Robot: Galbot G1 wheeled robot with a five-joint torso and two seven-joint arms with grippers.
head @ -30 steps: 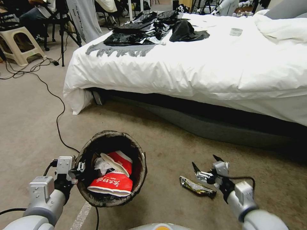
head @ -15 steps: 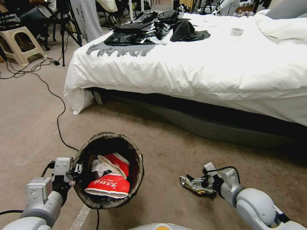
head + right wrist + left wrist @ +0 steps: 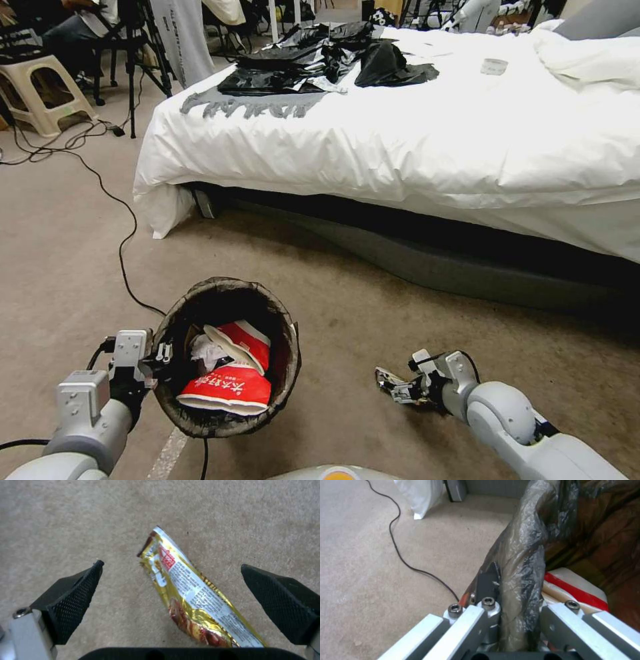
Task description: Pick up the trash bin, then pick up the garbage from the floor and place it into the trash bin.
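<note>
Gold foil wrapper (image 3: 190, 592) flat on the carpet floor (image 3: 66, 517), long and narrow, one end torn and curled up slightly. Between the two black textured pads (image 3: 71, 597) of the right gripper (image 3: 173, 580); jaws spread wide, one either side of it, neither touching. In the head view the right gripper (image 3: 400, 390) sits low at the floor, right of the bin, with the wrapper (image 3: 385, 377) just at its tips.

Handling, as a guess: nearly weightless, limp, slick film. Lies too flat to get under easily; pads will likely have to press into the pile and bunch the foil as they close. Best hold looks to be across the narrow width near the middle, where it buckles into a ridge. A pinch at the torn end risks slipping off. Nothing fragile; a firm squeeze does no harm.

Trash bin (image 3: 230, 357) to the left, tilted with its mouth toward the camera, dark liner (image 3: 523, 552) folded over the rim. Left gripper (image 3: 157, 357) has its jaws pinching rim and liner together. Red-and-white paper cups (image 3: 230, 387) and crumpled tissue (image 3: 207, 347) inside.

Black cable (image 3: 120, 247) runs across the carpet behind the bin. Bed (image 3: 433, 147) beyond, white duvet.
</note>
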